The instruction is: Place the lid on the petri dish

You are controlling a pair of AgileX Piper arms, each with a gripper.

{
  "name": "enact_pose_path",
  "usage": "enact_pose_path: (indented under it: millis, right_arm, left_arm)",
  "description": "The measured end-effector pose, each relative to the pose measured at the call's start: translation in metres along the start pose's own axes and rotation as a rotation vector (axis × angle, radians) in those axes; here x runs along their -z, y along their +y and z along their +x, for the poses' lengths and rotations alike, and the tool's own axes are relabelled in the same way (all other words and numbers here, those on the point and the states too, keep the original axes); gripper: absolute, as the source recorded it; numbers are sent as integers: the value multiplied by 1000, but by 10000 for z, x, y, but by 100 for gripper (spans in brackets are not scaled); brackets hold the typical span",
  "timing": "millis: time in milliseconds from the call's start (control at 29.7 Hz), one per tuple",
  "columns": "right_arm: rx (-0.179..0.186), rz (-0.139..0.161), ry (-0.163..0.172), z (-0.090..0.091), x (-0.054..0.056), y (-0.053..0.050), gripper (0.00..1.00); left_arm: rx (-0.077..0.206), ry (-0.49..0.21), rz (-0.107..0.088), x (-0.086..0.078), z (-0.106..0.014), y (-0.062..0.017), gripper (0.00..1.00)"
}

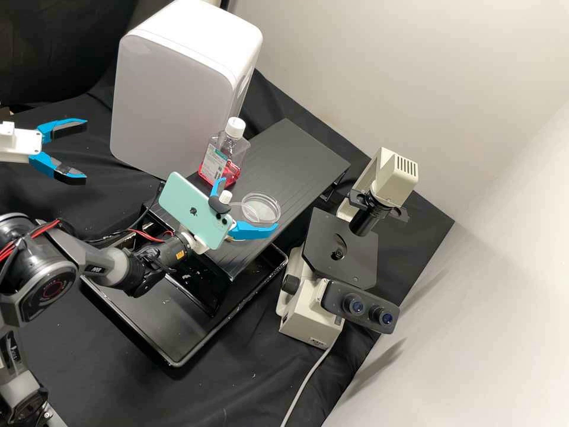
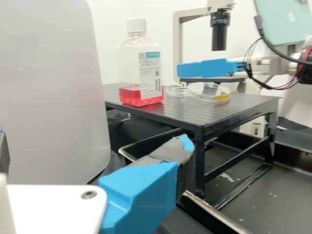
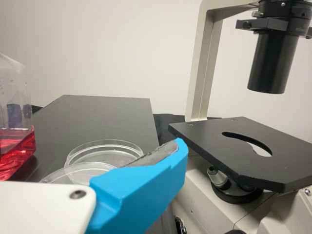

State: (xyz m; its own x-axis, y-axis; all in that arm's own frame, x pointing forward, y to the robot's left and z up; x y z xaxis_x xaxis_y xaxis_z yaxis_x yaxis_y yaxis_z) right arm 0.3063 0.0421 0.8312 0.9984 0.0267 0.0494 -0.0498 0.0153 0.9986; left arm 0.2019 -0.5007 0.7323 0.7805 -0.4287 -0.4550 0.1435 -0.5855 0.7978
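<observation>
Black ribbed platform (image 1: 296, 160) stood in a black tray (image 1: 178, 350) on black cloth (image 1: 249, 379). On the platform's far side was 1 clear bottle (image 1: 224, 155) with red liquid and a white cap. A white rounded box (image 1: 178, 77) stood behind it, and an inverted microscope (image 1: 349, 249) just beside the platform's other end. Petri dish (image 1: 261, 206) sat flat on the platform near its front edge, between bottle and microscope, apart from the bottle. The lid (image 3: 73, 174), a shallower clear round, lay just beside it on the gripper side. Rims looked overlapped from the left wrist view, contact unclear. Both pieces were round, so no long axis. The dish's open face pointed up. Lid flat or slightly tilted: could not tell. Right gripper (image 1: 244, 207) was at the lid, low over the platform. Open, not clamped on it. The mint phone (image 1: 195, 210) on that wrist blocked most of the lid in the high view. Left gripper (image 1: 80, 149) hung over the cloth beside the white box, well apart from the platform, its 2 fingers spread wide and holding nothing.
</observation>
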Motion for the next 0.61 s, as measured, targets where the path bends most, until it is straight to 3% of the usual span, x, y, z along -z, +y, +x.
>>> enact_pose_path:
  millis: [135, 202, 236, 303, 572, 606]
  right_arm:
    - [0, 0, 0, 0, 0, 0, 100]
    - [0, 0, 0, 0, 0, 0, 100]
    - [0, 0, 0, 0, 0, 0, 100]
    - [0, 0, 0, 0, 0, 0, 100]
    - [0, 0, 0, 0, 0, 0, 100]
    - [0, 0, 0, 0, 0, 0, 100]
  left_arm:
    - [-1, -2, 1, 5, 17, 4, 100]
    - [0, -3, 26, 16, 54, 1, 100]
    - [0, -10, 52, 18, 94, -5, 100]
    - [21, -21, 87, 24, 179, -59, 100]
    - [89, -85, 133, -78, 314, -249, 100]
    - [95, -90, 130, -91, 319, -266, 100]
